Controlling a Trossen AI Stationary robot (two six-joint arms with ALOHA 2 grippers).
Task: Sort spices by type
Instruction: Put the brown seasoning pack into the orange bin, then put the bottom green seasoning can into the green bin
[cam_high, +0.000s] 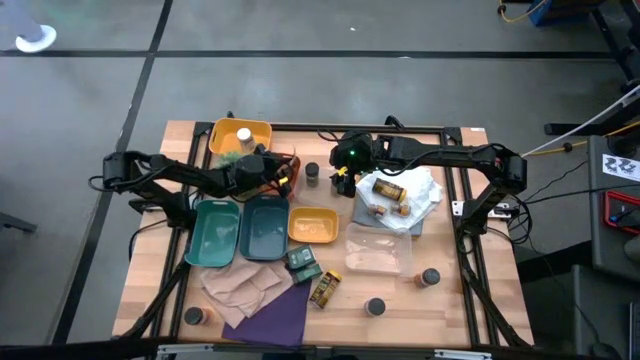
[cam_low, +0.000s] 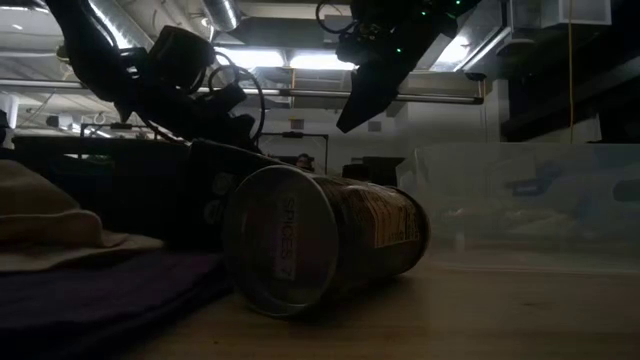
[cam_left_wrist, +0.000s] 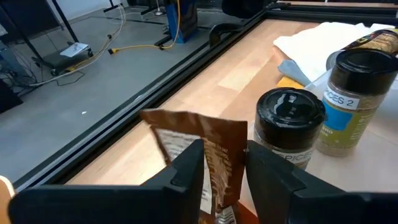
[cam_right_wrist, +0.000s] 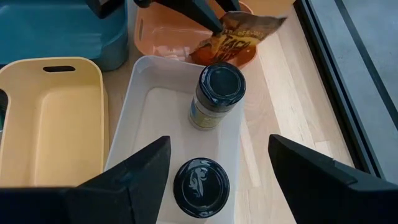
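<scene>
The sort is judged only partly done. In the left wrist view a brown spice packet (cam_left_wrist: 205, 155) is being released from the left gripper (cam_left_wrist: 224, 168) jaws, at lower centre of that frame. In the right wrist view the same packet is seen hanging over an orange tray (cam_right_wrist: 149, 34) at the top of the frame. Just below it, a white tray (cam_right_wrist: 140, 99) already carries two dark-lidded jars (cam_right_wrist: 216, 93), one at centre, the other at the lower edge.

The right gripper (cam_right_wrist: 217, 168) hovers above that white tray, its jaws spread wide and holding nothing.

In the high view much is left: loose jars (cam_high: 430, 277) are scattered at the lower right of the counter (cam_high: 460, 300), another sits at lower left, packets lie at lower centre, and more jars rest on the white cloth (cam_high: 425, 195) at centre right. The teal trays (cam_high: 240, 230) at centre left appear unfilled.
</scene>
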